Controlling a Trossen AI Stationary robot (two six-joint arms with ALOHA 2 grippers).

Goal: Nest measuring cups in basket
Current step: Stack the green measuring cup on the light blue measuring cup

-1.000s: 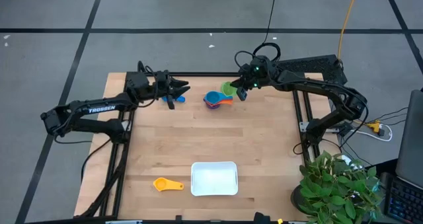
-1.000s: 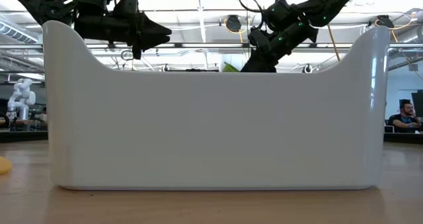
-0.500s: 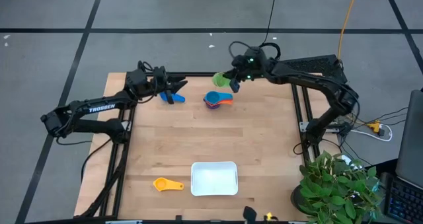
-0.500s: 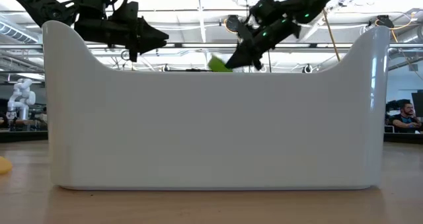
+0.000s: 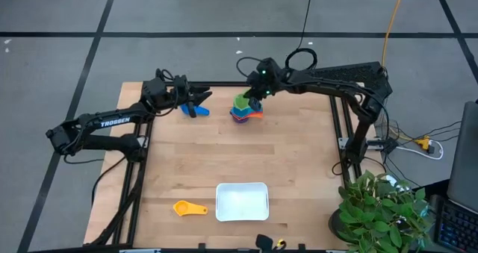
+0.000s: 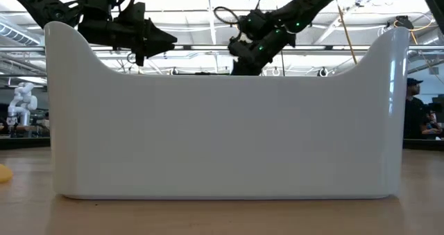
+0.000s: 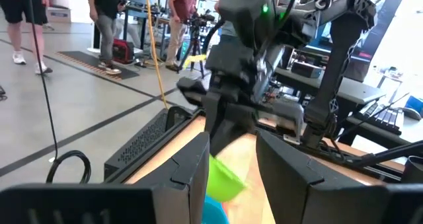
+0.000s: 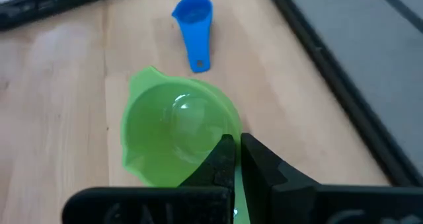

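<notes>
Right gripper (image 8: 234, 159) is pinching the green cup (image 8: 175, 131) by its flat handle, fingers pressed together on that thin tab, and is holding the cup over the stack (image 5: 245, 113) of nested cups at the far side of the table (image 5: 299, 163). From above, the green cup is sitting right over the stack; whether it is already resting in the top cup or hanging just clear of it is hard to tell.

Left gripper (image 5: 200, 101) is hanging just beside the stack with its fingers partly spread and nothing between them. A dark blue cup (image 8: 193, 26) is lying on the wood below it, apart from the stack. A yellow cup (image 5: 190, 207) is lying near the basket (image 5: 242, 201), which is sitting at the near edge, well apart from the stack, and looks to be holding no cups.

These cups are probably light, stiff plastic with smooth, slippery walls, so the round bowl is giving poor purchase, and the handle is the better place to grip. Held out at the end of that handle, a cup is likely tipping easily, and a light cup may be sticking to the fingers or skating on the wood when let go. The stack could be shifting if nudged sideways.
</notes>
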